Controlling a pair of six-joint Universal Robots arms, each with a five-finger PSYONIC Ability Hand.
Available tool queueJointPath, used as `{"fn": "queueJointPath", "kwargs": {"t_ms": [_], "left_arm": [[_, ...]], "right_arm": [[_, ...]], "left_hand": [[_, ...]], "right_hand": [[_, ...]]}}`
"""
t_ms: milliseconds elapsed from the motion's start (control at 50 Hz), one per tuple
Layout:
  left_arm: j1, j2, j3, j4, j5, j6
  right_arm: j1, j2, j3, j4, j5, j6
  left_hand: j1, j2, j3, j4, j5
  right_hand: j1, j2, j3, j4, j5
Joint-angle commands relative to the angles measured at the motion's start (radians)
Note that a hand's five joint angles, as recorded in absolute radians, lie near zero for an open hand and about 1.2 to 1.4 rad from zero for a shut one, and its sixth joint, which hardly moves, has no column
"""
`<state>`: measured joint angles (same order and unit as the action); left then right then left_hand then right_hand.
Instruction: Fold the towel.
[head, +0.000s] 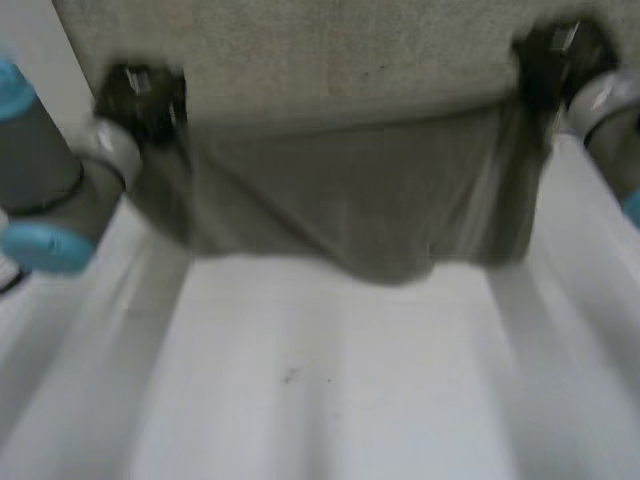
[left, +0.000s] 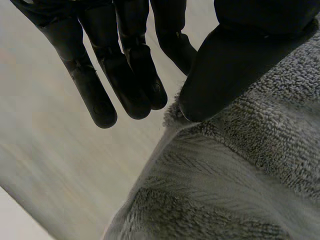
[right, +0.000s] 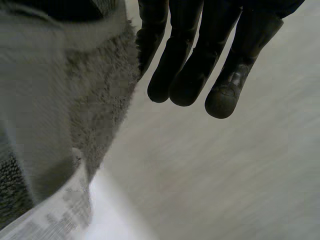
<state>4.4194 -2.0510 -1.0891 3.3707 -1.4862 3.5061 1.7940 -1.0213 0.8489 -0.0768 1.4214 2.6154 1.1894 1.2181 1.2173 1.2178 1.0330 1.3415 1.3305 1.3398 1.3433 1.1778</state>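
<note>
Now | white table (head: 300, 400) | towel (head: 340, 200) hangs above | left hand (left: 125, 75), right hand (right: 190, 60) pinch its corners.

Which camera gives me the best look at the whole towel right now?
The head view: the towel hangs between the left hand and right hand, lower edge sagging. Each wrist view gives a close patch of its pile beside that hand.

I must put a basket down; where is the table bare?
The table is bare on the robot's side of the lifted towel, between the left arm and right arm. Farther out is crowded: left hand and right hand hold it up.
</note>
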Motion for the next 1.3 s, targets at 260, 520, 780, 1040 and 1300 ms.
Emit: {"fn": "queueJointPath", "kwargs": {"t_ms": [260,520,780,1040,1300], "left_arm": [[0.038,0.132,-0.158,0.268,0.000,-0.286],[0.052,0.035,-0.543,0.274,0.007,-0.203],[0.052,0.023,-0.716,0.263,0.007,0.013],[0.054,0.020,-0.743,0.277,0.009,0.016],[0.069,-0.009,-0.755,0.274,0.007,0.016]], "right_arm": [[-0.005,-0.167,0.259,-0.196,-0.125,0.097],[-0.010,-0.001,0.614,-0.199,-0.177,0.048],[-0.016,-0.056,0.746,-0.161,-0.154,-0.017],[-0.015,-0.114,0.857,-0.166,-0.165,0.006],[-0.039,-0.109,0.855,-0.166,-0.167,0.012]], "left_hand": [[0.207,0.178,0.179,0.178,0.189],[0.207,0.178,0.179,0.178,0.189],[0.207,0.178,0.179,0.178,0.189],[-0.183,-0.212,-0.211,-0.212,-0.201],[-0.544,-0.573,-0.572,-0.573,-0.562]], "right_hand": [[0.055,0.066,0.056,0.053,0.044],[0.055,0.066,0.056,0.053,0.044],[0.055,0.066,0.056,0.053,0.044],[0.055,0.066,0.056,0.053,0.044],[0.055,0.066,0.056,0.053,0.044]]}}
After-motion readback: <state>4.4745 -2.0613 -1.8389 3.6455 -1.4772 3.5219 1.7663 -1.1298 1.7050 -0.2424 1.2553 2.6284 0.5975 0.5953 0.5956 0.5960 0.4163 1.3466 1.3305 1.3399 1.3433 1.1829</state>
